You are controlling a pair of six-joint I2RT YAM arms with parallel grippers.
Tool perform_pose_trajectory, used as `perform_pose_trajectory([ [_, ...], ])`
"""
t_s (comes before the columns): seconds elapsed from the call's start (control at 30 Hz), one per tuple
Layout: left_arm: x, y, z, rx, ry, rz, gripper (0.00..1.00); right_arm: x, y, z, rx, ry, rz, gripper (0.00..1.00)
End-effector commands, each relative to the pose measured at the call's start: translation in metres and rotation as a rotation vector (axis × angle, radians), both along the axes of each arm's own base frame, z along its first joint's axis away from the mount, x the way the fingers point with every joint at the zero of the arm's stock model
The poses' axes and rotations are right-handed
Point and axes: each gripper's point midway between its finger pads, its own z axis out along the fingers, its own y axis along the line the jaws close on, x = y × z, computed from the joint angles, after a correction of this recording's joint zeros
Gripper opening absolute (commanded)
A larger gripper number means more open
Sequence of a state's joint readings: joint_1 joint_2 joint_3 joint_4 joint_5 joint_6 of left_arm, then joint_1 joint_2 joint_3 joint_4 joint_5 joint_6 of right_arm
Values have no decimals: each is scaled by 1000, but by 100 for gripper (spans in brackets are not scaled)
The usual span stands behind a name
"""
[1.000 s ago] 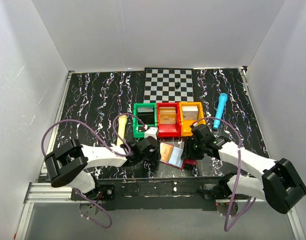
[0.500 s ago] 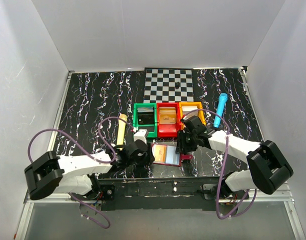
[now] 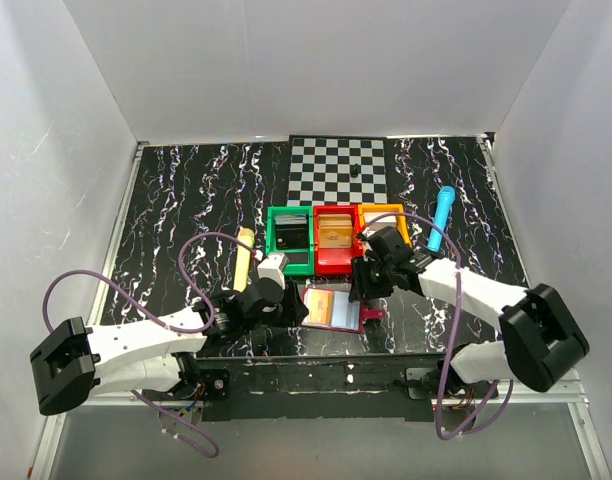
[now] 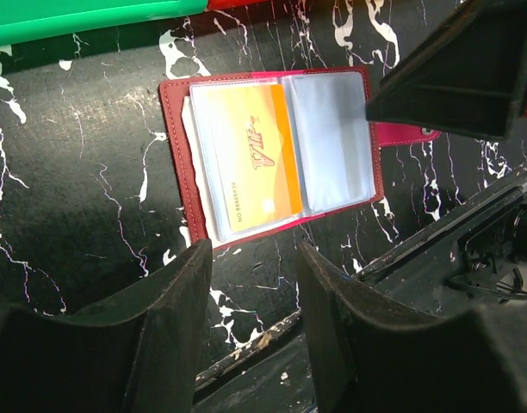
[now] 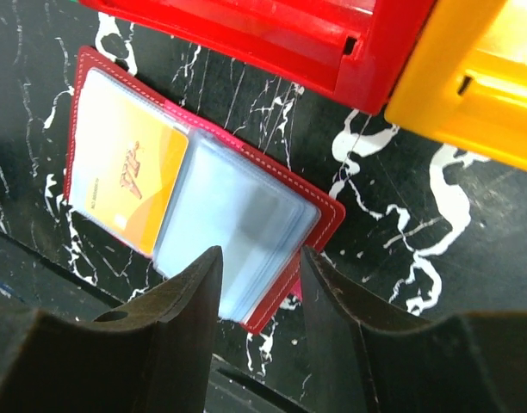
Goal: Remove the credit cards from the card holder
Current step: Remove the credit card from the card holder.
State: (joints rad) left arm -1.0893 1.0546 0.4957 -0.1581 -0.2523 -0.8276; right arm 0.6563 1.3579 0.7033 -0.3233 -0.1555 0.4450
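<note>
My left gripper (image 4: 253,251) and right gripper (image 5: 261,255) hover empty, jaws apart, over the spread holder (image 4: 332,138); next I'd pinch out the orange card (image 4: 246,159).

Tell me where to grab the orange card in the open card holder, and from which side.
Pinch the orange card at its inner long edge, beside the middle fold of the card holder, coming low from the left gripper side. It lies flat mostly under a clear sleeve, so a top-down pinch probably finds no edge. The sleeve opens toward the middle fold.
</note>
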Motion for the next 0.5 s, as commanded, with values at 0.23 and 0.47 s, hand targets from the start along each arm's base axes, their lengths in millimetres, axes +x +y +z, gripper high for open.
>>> perform_pose_trajectory([
  [0.23, 26, 7, -10, 19, -1, 60, 41, -2, -14, 16, 13, -77, -66, 54],
  [0.47, 26, 10, -25, 0, 59, 64, 38, 7, -4, 2, 22, -66, -62, 57],
])
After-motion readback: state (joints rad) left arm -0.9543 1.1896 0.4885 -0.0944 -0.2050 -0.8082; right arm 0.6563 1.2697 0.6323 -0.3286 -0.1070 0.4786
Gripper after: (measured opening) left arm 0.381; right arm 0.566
